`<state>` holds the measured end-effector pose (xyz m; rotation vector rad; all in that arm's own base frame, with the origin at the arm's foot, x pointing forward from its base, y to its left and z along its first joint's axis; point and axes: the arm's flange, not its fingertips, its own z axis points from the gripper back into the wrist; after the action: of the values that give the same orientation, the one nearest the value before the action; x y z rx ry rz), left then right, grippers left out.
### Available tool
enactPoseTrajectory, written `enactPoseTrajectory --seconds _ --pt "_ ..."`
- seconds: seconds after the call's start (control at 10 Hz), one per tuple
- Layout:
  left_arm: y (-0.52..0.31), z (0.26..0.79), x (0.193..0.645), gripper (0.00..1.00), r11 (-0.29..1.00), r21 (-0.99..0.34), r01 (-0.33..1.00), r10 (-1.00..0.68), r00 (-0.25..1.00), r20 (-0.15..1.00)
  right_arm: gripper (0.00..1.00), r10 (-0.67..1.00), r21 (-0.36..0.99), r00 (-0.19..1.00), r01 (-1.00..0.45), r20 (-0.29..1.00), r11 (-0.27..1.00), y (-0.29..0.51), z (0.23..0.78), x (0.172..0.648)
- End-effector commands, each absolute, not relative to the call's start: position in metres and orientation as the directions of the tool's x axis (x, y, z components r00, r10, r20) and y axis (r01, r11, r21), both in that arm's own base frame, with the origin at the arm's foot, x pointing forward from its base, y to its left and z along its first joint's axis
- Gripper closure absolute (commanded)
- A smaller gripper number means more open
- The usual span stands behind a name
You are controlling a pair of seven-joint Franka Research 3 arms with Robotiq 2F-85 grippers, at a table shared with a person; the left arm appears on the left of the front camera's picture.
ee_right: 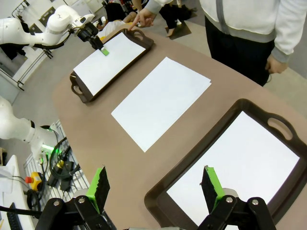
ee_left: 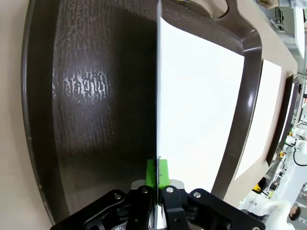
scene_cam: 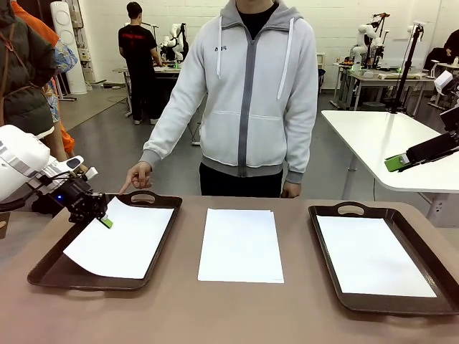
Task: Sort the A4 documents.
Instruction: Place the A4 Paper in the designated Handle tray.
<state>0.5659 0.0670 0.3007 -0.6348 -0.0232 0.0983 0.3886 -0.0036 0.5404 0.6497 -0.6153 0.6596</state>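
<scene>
One A4 document lies askew in the left tray, its near corner over the rim. My left gripper is shut on that sheet's left edge; in the left wrist view the sheet stands edge-on between the green pads. Another A4 document lies on the bare table between the trays. A third A4 document lies flat in the right tray. My right gripper hangs open above the right tray's near corner, and shows raised at the right.
A person in a grey hoodie stands at the far edge, one finger pointing at the left tray's far corner, the other hand at the table edge. A white table stands behind on the right.
</scene>
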Motion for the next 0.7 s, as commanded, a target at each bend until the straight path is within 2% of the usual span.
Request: enactPoseTrajectory --seconds 0.0,0.1,0.2,0.3,0.4,0.5,0.6 --pt "0.068 0.302 0.564 0.78 0.815 -0.571 -0.101 0.11 0.994 -0.02 0.0 0.356 0.339 0.63 -0.717 0.691 0.609 -0.003 0.54 0.388" --pt "0.069 0.304 0.563 0.61 0.822 -0.561 -0.101 0.109 0.994 -0.02 0.0 0.356 0.339 0.63 -0.717 0.691 0.609 -0.003 0.54 0.388" --pt "0.069 0.306 0.563 0.58 0.83 -0.549 -0.101 0.106 0.994 -0.023 0.0 0.356 0.339 0.63 -0.717 0.691 0.609 -0.003 0.54 0.388" --pt "0.07 0.308 0.561 0.41 0.837 -0.537 -0.101 0.098 0.995 -0.034 0.0 0.356 0.339 0.63 -0.717 0.691 0.609 -0.003 0.54 0.388" --pt "0.069 0.313 0.561 0.39 0.853 -0.513 -0.095 0.088 0.995 -0.037 0.0 0.356 0.339 0.63 -0.717 0.691 0.609 -0.003 0.54 0.388" --pt "0.07 0.315 0.561 0.22 0.86 -0.502 -0.088 0.081 0.996 -0.036 0.0 0.356 0.339 0.63 -0.717 0.691 0.609 -0.003 0.54 0.388" --pt "0.071 0.318 0.561 0.19 0.873 -0.48 -0.086 0.076 0.996 -0.04 0.0 0.356 0.339 0.63 -0.717 0.691 0.609 -0.003 0.54 0.388"
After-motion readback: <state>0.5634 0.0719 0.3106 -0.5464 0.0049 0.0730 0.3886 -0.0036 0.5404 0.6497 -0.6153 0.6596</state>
